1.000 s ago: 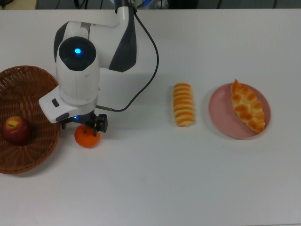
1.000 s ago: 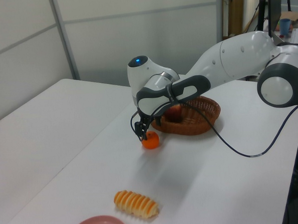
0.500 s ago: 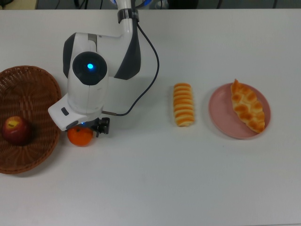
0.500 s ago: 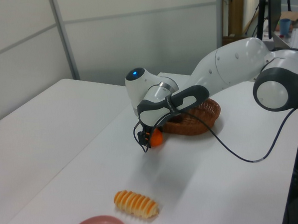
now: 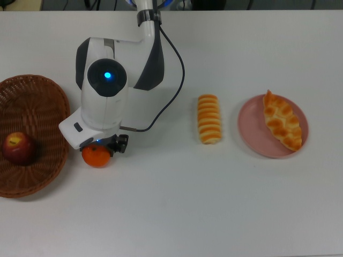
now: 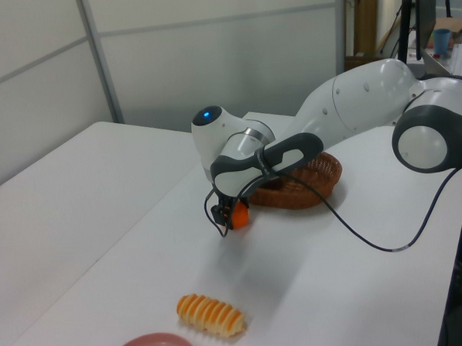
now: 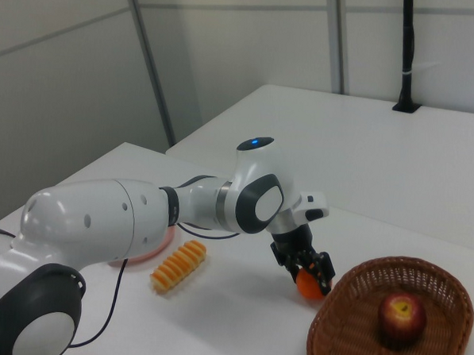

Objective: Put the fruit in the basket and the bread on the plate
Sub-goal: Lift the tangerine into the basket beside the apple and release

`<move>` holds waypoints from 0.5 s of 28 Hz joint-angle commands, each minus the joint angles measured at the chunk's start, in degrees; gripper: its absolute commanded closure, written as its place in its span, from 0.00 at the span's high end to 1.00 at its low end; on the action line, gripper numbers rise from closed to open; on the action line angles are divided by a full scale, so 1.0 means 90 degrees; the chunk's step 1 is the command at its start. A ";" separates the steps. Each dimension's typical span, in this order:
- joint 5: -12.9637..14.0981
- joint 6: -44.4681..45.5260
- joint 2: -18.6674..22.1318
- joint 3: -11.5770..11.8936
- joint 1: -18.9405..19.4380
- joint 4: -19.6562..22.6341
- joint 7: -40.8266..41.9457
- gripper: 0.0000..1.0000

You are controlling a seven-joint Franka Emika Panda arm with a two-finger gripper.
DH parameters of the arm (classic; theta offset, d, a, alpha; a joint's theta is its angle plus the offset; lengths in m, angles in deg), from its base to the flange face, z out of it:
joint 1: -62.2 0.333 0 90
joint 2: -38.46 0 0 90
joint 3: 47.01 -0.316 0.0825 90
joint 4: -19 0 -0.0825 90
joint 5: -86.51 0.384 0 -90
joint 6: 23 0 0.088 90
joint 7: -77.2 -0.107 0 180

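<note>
White bench (image 5: 225,203) carries everything. Since a second ago the tangerine (image 5: 97,156) has stayed beside the basket (image 5: 37,96), the still open end effector (image 5: 101,150) now closing around it; transfer seems near. An apple (image 5: 17,148) is held in the basket, the braided loaf (image 5: 282,120) on the plate (image 5: 252,134), the ridged loaf (image 5: 209,119) beside it.
</note>
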 commanded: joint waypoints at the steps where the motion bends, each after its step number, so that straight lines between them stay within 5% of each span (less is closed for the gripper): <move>1: 0.0343 -0.0066 0.0362 0.0006 -0.0028 0.0077 0.0001 0.00; 9: 0.1144 -0.0047 0.1055 0.0055 -0.0428 -0.0148 0.0060 0.00; 14: 0.1126 -0.0057 0.1173 0.0064 -0.0994 -0.0148 0.0108 0.00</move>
